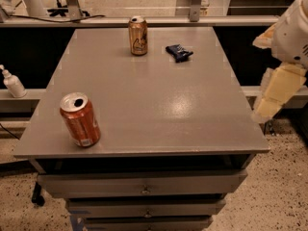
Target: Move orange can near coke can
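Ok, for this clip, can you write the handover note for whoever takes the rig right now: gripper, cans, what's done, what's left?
Gripper: beside the table's right edge, away from both cans, nothing seen in it.
Orange can: upright at the far edge of the table, near the middle.
Coke can: standing near the front left corner.
Small dark blue object: just right of the orange can, apart from it.
Done: nothing yet; the cans sit at opposite ends of the table.
Left: reach the orange can, grasp it, carry it to the front left and set it down beside the coke can.
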{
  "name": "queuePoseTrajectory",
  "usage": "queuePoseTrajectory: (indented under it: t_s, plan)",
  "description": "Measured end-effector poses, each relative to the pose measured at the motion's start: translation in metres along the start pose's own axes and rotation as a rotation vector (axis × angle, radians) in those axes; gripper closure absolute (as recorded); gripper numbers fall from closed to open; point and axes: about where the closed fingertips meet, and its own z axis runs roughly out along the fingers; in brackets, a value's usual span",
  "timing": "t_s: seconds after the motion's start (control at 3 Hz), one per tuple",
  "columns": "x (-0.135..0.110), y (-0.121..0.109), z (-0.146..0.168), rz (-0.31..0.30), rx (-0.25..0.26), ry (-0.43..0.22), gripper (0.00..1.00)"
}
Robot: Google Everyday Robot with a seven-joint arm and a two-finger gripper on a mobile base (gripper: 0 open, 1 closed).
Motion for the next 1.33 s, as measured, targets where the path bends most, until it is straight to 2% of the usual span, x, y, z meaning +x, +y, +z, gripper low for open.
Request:
queuePoseTrajectory:
  t_s: [0.33, 0.67, 1.33]
  plan:
    - [-0.016, -0.030, 0.022, 0.016, 0.018, -0.075, 0.00]
    - [-0.035, -0.066, 0.043, 0.076, 0.035, -0.193, 0.00]
    - [-0.084, -0.109, 0.068, 0.166, 0.052, -0.430, 0.00]
